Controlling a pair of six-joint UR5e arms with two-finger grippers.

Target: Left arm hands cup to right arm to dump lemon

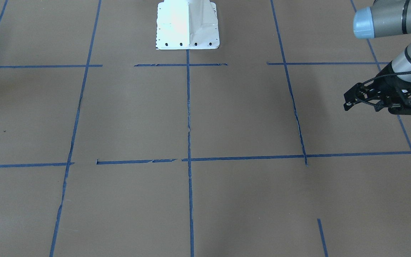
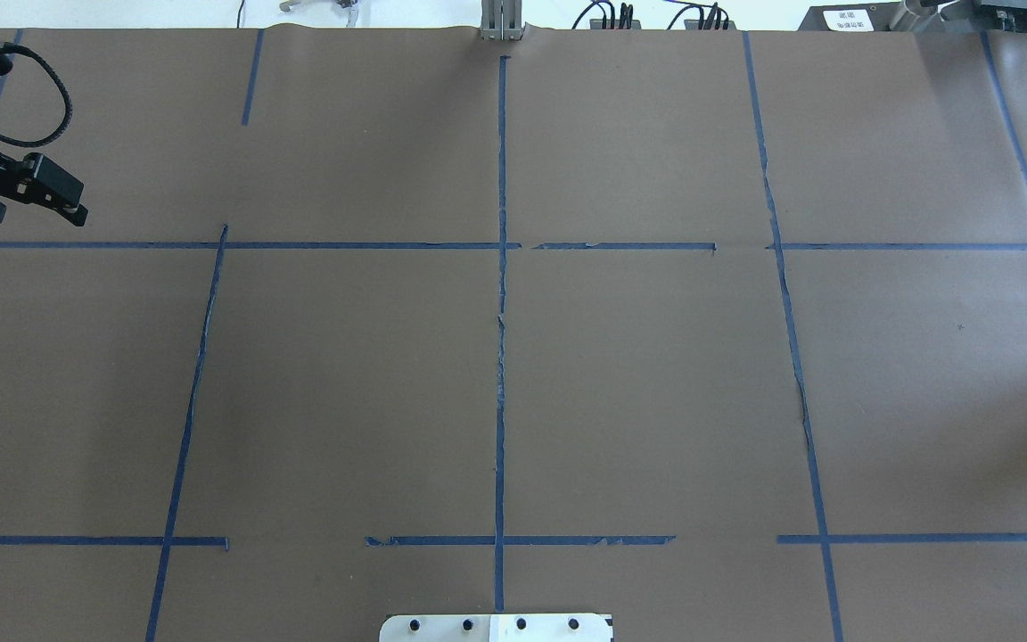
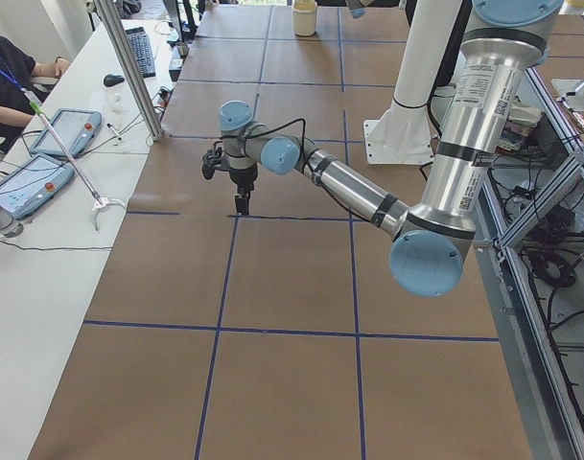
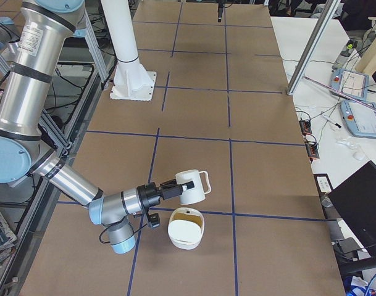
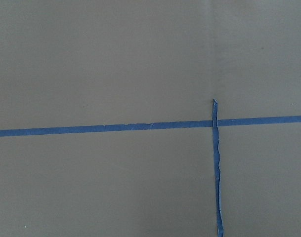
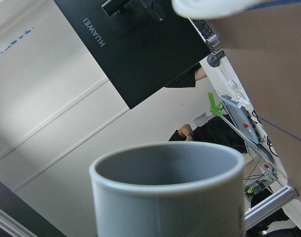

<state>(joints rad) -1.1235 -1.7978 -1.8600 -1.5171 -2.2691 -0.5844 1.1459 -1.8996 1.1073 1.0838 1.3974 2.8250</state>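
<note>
white mug (image 4: 192, 185) judged rigid, slippery, chippable; best gripped at rim wall; right gripper (image 4: 173, 189) closed on mug, jaws still wide apart; left gripper (image 2: 28, 203) spread, empty

Cup (image 4: 192, 187) at right pincer (image 4: 175, 187), near bowl (image 4: 186, 229)

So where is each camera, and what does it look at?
Front: across the table, facing the robot's base; left gripper shows.
Overhead: behind the robot, looking down; same base and gripper.
Left side: table's end; left arm near.
Right side: other end; right arm near, cup at its tip.
Left wrist: down at blue tape; no robot parts.
Right wrist: the cup's mouth, close; shared with right side.
</note>
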